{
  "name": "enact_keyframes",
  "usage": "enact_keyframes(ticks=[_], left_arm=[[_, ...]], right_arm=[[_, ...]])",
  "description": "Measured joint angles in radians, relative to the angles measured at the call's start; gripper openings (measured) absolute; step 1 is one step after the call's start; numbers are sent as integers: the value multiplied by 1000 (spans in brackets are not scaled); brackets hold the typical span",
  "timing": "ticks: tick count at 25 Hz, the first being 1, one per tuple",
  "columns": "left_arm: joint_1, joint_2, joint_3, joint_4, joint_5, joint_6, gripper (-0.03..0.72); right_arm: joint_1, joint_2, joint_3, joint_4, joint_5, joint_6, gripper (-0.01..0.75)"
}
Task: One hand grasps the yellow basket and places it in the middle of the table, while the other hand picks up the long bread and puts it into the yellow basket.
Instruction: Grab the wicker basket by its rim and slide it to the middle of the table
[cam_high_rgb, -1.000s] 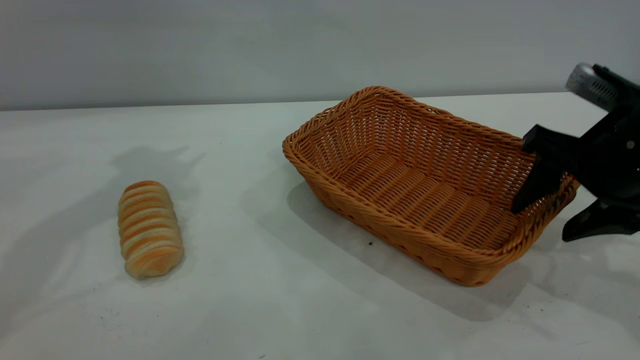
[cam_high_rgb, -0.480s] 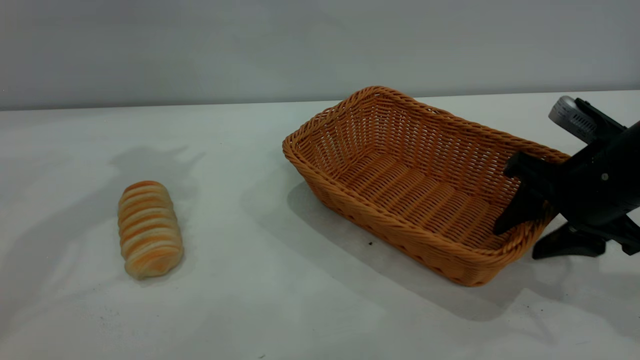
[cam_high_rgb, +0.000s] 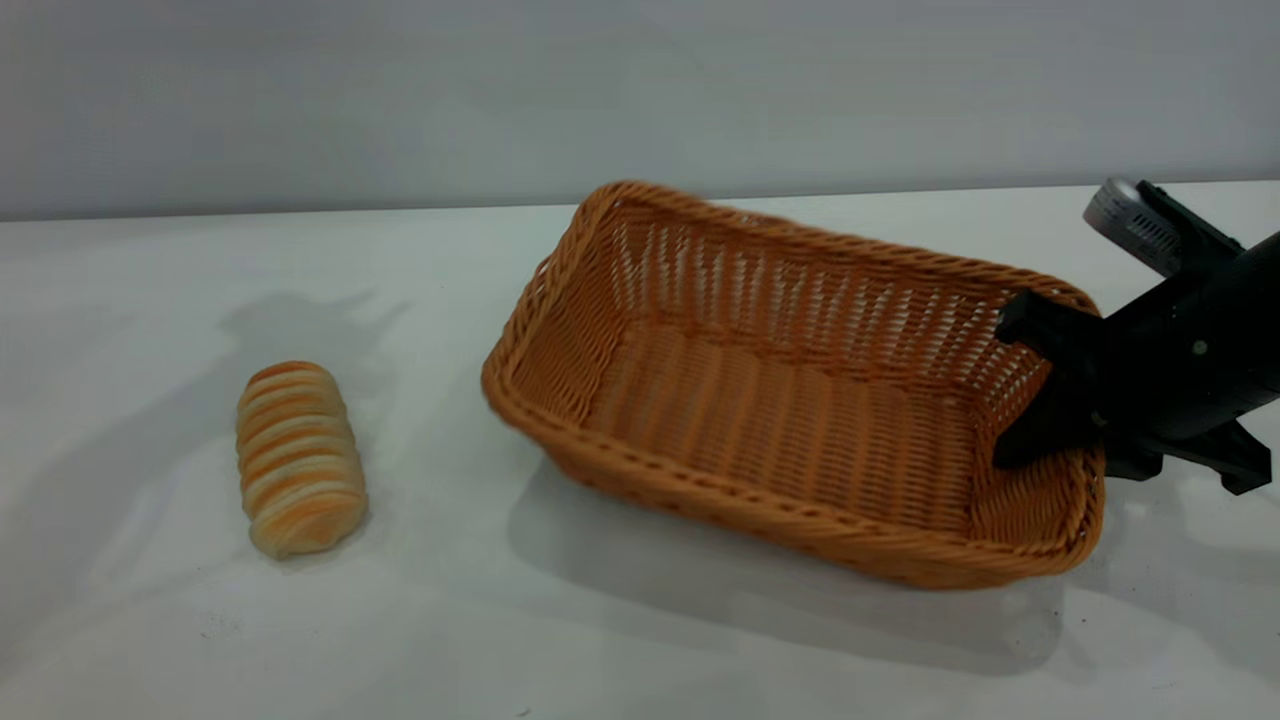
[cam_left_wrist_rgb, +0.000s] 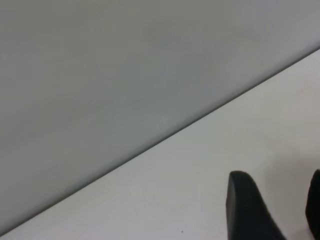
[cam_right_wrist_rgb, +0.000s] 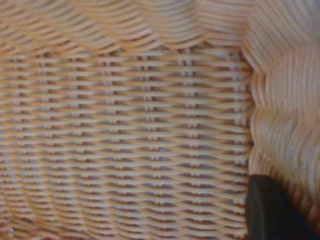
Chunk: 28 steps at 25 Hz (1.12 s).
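Right tool (cam_high_rgb: 1065, 440) grips the yellow basket (cam_high_rgb: 760, 400) wall — long bread (cam_high_rgb: 298, 457) apart.

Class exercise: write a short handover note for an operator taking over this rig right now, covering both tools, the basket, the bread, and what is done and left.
Right tool: shut on the right end wall of the yellow basket, one finger inside, one outside.
Left tool: open, holding nothing, over bare table; outside the exterior view.
Long bread: untouched on the table, left of the basket.
Done: basket grasped and partly swung toward centre.
Left: finish centring the basket, release it, pick up the bread, put it in.
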Motion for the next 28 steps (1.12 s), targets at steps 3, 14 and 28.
enact_keyframes(ticks=[3, 14, 28], left_arm=[[0, 0, 0, 0, -1, 3, 360], [0, 0, 0, 1, 7, 3, 357], [0, 0, 0, 2, 15, 3, 357]], right_arm=[[0, 0, 0, 8, -1, -33, 46], [1, -95, -127, -154, 104, 10, 46], [169, -20, -348, -785, 114, 639, 46]])
